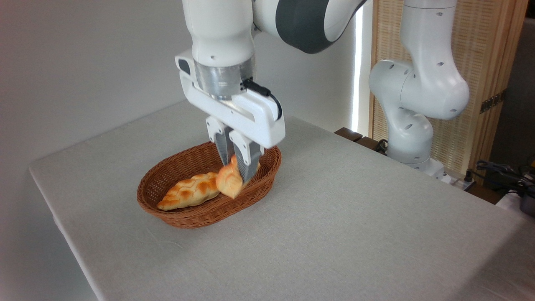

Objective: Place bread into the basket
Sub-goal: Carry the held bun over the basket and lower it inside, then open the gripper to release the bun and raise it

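Note:
The bread is a small golden-orange bun, held tilted in the air over the right half of the basket. My gripper is shut on it, the grey fingers pinching its upper part. The oval brown wicker basket sits left of centre on the table. The bun does not touch the basket's floor.
A long braided golden loaf lies in the basket's left half, its end close to the bun. The table carries a light grey cloth. The arm's white base stands at the back right, with cables beyond it.

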Controlling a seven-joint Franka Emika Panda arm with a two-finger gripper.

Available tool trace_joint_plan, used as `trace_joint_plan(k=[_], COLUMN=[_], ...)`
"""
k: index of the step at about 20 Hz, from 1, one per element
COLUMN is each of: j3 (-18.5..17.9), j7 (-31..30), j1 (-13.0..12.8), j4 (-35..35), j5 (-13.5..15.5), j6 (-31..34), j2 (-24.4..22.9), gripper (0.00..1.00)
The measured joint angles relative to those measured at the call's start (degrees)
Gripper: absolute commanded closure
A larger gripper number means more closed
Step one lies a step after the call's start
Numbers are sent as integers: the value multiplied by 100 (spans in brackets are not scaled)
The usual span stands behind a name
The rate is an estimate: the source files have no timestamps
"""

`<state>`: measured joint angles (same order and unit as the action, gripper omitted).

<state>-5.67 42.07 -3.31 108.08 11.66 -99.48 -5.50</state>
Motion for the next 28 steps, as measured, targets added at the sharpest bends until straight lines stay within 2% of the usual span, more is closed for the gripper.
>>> trace_joint_plan(k=[2, 3, 6, 8, 9, 10, 11, 16, 28], j3=[240, 419, 977, 1227, 1332, 1430, 1512, 1693, 1703], j7=[-294, -479, -999, -1208, -1271, -1317, -1331, -1332, -1331], j1=[-12, -22, -59, -76, -79, -79, -80, -124, -133], j4=[4, 14, 82, 144, 187, 239, 300, 560, 580], j5=[195, 230, 273, 461, 525, 548, 552, 570, 572], j6=[107, 141, 164, 190, 201, 208, 212, 213, 212], j2=[-10, -6, 15, 23, 25, 27, 31, 83, 140], gripper=[66, 61, 55, 32, 31, 21, 2, 0, 0])
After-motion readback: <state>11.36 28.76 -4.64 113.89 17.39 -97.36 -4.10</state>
